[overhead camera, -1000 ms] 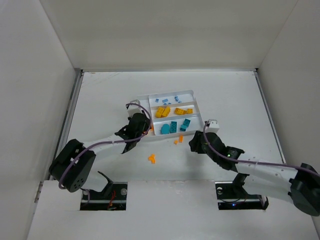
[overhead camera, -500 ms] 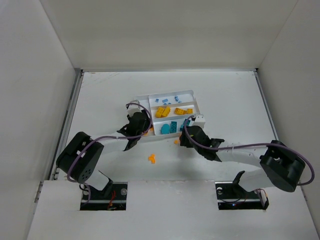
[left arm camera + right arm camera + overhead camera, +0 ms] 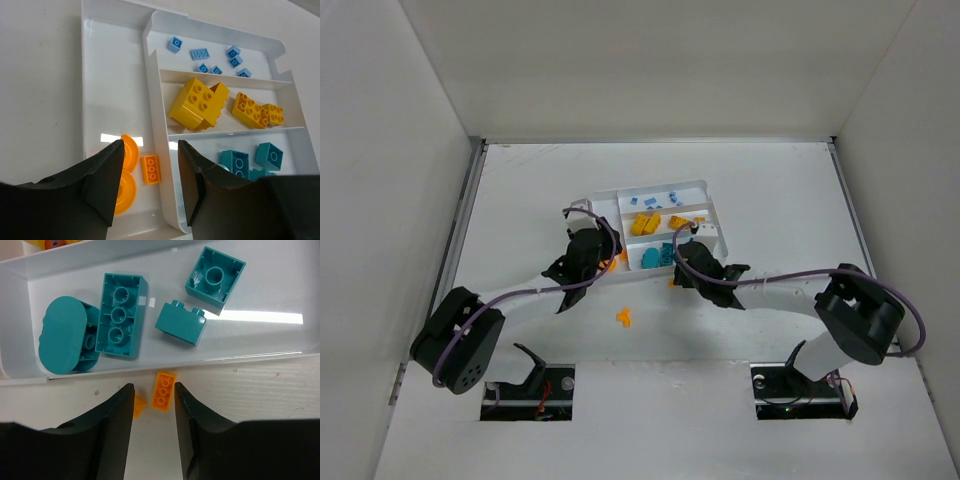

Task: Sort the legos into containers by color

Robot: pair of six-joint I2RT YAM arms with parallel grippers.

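Observation:
The white tray [image 3: 605, 197] lies mid-table. Its long sections hold light blue legos [image 3: 200, 53], yellow bricks [image 3: 197, 102] and teal bricks [image 3: 240, 162]. The narrow side section holds two orange rounded pieces [image 3: 125, 165] and an orange brick [image 3: 151, 169]. My left gripper [image 3: 150, 144] is open and empty above that side section, straddling its divider wall; it also shows in the top view [image 3: 603, 262]. My right gripper [image 3: 153, 386] is open over the table just outside the tray's near wall [image 3: 150, 367]. An orange brick [image 3: 164, 389] lies between its fingers, untouched, and a small orange piece [image 3: 138, 406] lies by its left finger.
A further orange lego [image 3: 623, 318] lies loose on the table nearer the arm bases. In the right wrist view the teal section holds a rounded piece [image 3: 62, 342], a long brick [image 3: 120, 315] and two small bricks. White walls enclose the table on three sides.
My right arm has swung left and forward, bringing its gripper to the tray's near wall over the orange brick. My left gripper has shifted slightly at the tray's side section.

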